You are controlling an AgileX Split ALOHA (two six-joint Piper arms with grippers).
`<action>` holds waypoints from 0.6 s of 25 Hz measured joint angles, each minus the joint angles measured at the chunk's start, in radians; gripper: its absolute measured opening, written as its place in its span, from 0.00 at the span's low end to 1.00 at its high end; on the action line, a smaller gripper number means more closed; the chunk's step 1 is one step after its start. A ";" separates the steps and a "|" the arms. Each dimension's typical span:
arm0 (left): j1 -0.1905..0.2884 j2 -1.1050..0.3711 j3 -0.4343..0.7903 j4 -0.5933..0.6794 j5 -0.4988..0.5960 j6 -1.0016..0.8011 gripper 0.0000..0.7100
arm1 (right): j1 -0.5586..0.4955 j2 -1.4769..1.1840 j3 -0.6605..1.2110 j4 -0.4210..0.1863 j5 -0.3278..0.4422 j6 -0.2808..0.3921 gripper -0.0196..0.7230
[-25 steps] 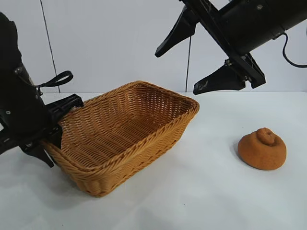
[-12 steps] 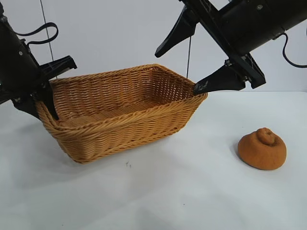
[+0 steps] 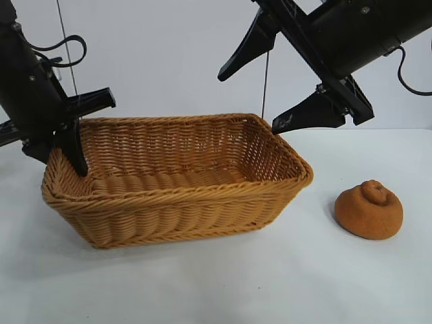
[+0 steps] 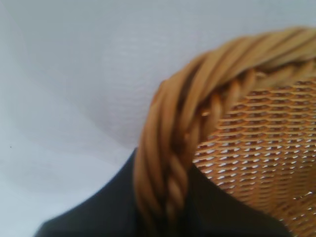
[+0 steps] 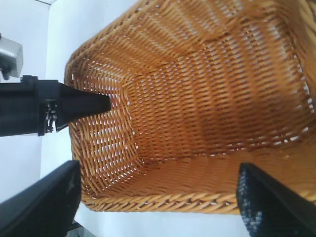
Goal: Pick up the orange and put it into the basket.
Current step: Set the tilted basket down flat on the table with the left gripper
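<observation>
The tan wicker basket is held just above the white table at centre left, its long side facing the exterior view. My left gripper is shut on the braided rim at the basket's left end, with one dark finger outside and the other inside. The brownish-orange orange lies on the table to the right of the basket, untouched. My right gripper hangs open above the basket's right end and holds nothing. In the right wrist view it looks down into the empty basket.
A white table spreads in front of the basket and around the orange. A white wall with thin vertical seams stands behind. The left arm's cable loops above the basket's left end.
The left gripper has swung the basket round by its rim, from tilted with a corner forward to level and broadside. The right gripper and the orange have stayed put.
</observation>
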 joint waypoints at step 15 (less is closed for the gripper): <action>0.000 0.077 -0.066 -0.049 0.037 0.133 0.13 | 0.000 0.000 0.000 0.000 0.003 0.000 0.82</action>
